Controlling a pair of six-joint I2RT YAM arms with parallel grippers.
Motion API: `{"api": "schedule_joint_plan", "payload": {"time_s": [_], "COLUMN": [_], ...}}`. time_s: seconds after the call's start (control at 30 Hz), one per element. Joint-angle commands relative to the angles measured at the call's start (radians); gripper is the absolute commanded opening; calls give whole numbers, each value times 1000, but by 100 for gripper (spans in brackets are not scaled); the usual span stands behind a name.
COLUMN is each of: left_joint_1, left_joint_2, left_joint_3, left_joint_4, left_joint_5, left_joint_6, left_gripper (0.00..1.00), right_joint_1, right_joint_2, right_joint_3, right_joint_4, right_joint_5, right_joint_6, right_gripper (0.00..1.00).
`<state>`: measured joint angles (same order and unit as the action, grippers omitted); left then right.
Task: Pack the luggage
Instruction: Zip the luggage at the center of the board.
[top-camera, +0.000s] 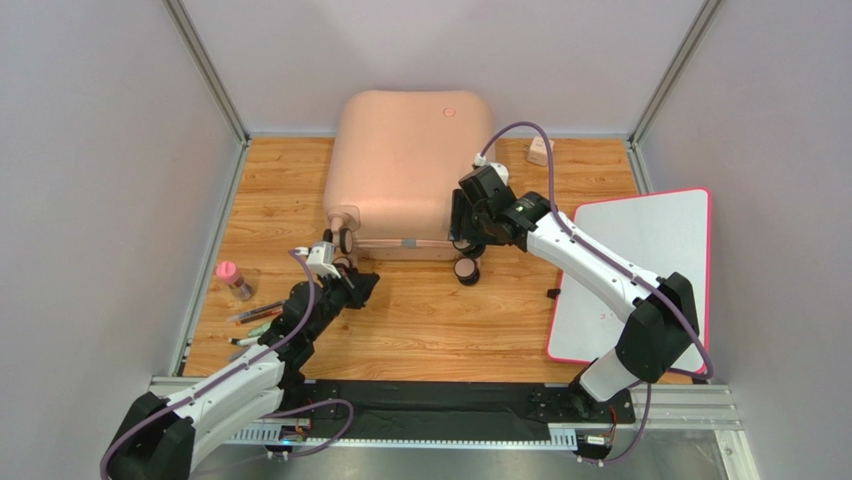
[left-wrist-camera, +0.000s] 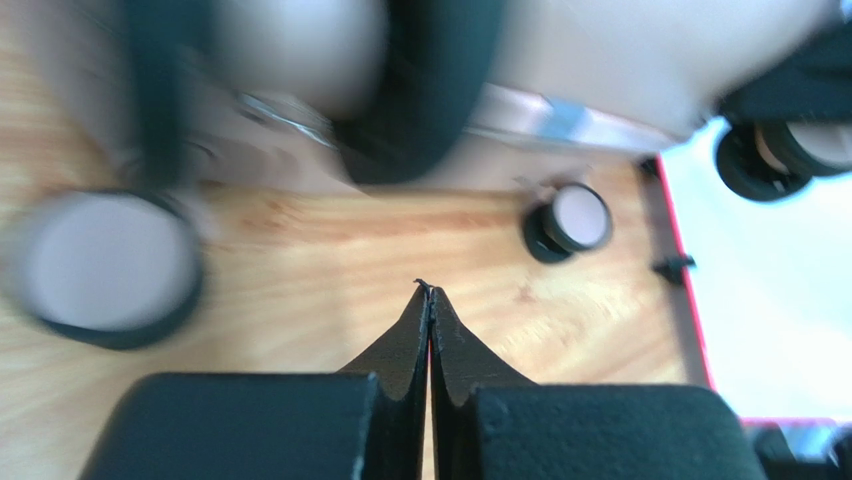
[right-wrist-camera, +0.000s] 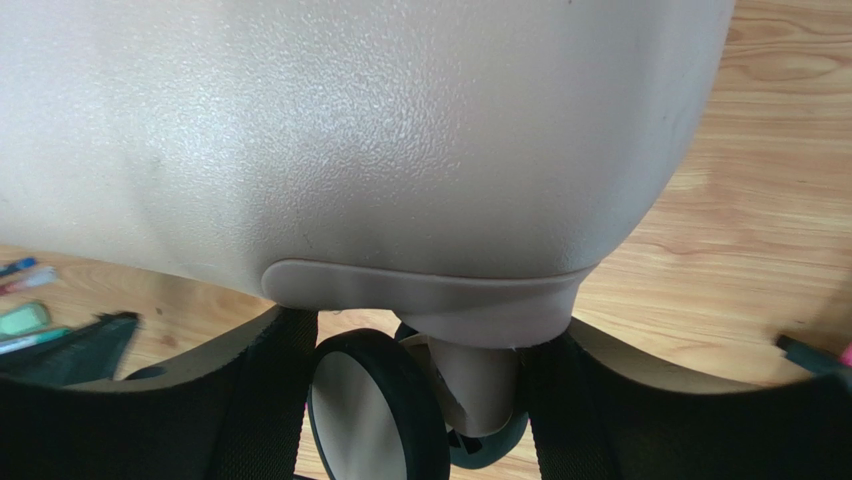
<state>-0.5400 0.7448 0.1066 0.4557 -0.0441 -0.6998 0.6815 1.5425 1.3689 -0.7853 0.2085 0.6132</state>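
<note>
**Stiff shell, rolling feet: the casters are the only real handholds**

The luggage (top-camera: 405, 165) lies flat and shut at the far middle of the tabletop (top-camera: 430, 320). Its pink shell faces up, the round emblem (top-camera: 449, 111) is near the far right corner, and the wheels point toward the arms.

The shell looks rigid, finely pebbled and rounded all over. It is far too broad for either claw to span, and fingers would probably skate off the curves. It is bulky and likely the heaviest thing here, so dragging or pivoting it on the wood seems wiser than lifting.

The right claw (top-camera: 468, 245) stands wide, one finger on each side of the near-right caster (right-wrist-camera: 370, 410). The wheel and its stem fill the gap, so this reads as a grip there. The stem should hold better than the wheel, which can turn and swivel under load.

The left claw (left-wrist-camera: 430, 300) is pinched fully together with nothing in it, low over the wood near the near-left caster (top-camera: 345, 240).

No handle or zip pull is visible. The pens (top-camera: 255, 325) and a small pink bottle (top-camera: 233, 280) lie outside at the left edge, so packing seems hardly begun.
</note>
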Motion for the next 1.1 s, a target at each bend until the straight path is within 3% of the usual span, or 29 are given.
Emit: {"api": "schedule_joint_plan", "payload": {"time_s": [0.0,0.2,0.37,0.5,0.63,0.77,0.93,1.07], "left_joint_1": [-35,-51,-35,130,224,296,385,417], "left_joint_2": [39,84,-115,-371,-438,-348,-67,96], "left_joint_3": [-7,15,22,-27,-76,-88,-58,-42], "left_joint_4": [77,103,-125,-258,-253,-131,98,267], "left_joint_5": [46,47,-65,7,107,186,347,391], "left_joint_6": [-20,14,94,131,149,186,217,215], "left_gripper": [0,0,0,18,30,39,43,47], "right_joint_1": [50,66,64,66,66,67,69,66], "right_joint_2": [45,48,41,39,57,70,77,79], "right_joint_3": [44,42,42,45,61,70,76,85], "right_joint_4": [211,218,218,228,233,228,228,230], "right_joint_5": [-90,-96,-104,-109,-129,-141,-146,-143], "right_joint_6": [89,91,89,83,66,48,37,28], "right_gripper": [0,0,0,0,0,0,0,0]}}
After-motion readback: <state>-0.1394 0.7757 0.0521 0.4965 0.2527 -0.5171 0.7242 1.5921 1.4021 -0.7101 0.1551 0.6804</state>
